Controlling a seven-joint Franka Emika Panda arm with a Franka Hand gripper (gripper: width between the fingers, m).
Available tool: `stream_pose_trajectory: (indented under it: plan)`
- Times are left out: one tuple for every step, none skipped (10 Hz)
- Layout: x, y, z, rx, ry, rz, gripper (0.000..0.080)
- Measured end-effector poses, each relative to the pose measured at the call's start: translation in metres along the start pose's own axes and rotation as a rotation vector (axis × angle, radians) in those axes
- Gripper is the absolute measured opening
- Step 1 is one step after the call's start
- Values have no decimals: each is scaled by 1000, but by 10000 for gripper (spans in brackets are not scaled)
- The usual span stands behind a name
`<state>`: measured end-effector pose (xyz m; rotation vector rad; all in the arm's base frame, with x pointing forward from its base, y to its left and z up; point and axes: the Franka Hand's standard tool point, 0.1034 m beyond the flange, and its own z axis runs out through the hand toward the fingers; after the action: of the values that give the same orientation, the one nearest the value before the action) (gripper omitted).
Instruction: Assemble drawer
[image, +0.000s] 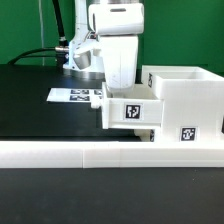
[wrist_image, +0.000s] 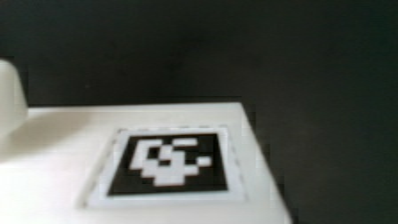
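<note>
While the arm hangs over the black table (image: 30, 100), its pincer (image: 118, 82) comes down into the drawer's small box (image: 128, 112), which stands out from the front of the big housing (image: 180, 100) toward the exterior view's left. The lower part of the pincer is hidden behind the upper edge of this small box, so I cannot tell if the fingers are spread or pressed together, or if they touch the box. The wrist view does not show the fingers either.

The big housing stands at the exterior view's right, close behind the long low white rail (image: 60, 153) that runs across the near side of the table. Its top is open, and it carries one square tag on its near face, low down. The small box also has a square tag on its near face, and it sits partly inside the housing.

The marker board (image: 75, 96) lies flat on the table to the left of the small box and further away, just beside the pincer.

In the wrist view, a white surface with one black-and-white tag (wrist_image: 173, 160) fills the lower part, blurred, with the dark table behind it. Which part of the drawer this surface is, I cannot tell.
</note>
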<state>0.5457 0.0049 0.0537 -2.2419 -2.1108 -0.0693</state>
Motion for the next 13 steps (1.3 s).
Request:
stream_pose_trajectory:
  plan:
    - [0, 0, 0, 0, 0, 0, 42]
    - [0, 0, 0, -2, 0, -4, 42]
    - [1, 0, 1, -9, 1, -10, 42]
    - [0, 0, 1, -9, 1, -15, 42]
    - [0, 0, 0, -10, 0, -28, 42]
    - [-1, 1, 1, -11, 0, -31, 42]
    - [-1, 1, 1, -11, -1, -33, 42]
    - [0, 1, 1, -12, -3, -30, 42]
    - [-3, 2, 0, -21, -2, -24, 42]
    - [-3, 3, 0, -21, -2, -24, 42]
    - [-3, 3, 0, -21, -2, -23, 42]
    - [-4, 2, 0, -5, -5, -29, 42]
    - [-3, 2, 0, -5, -7, -47, 42]
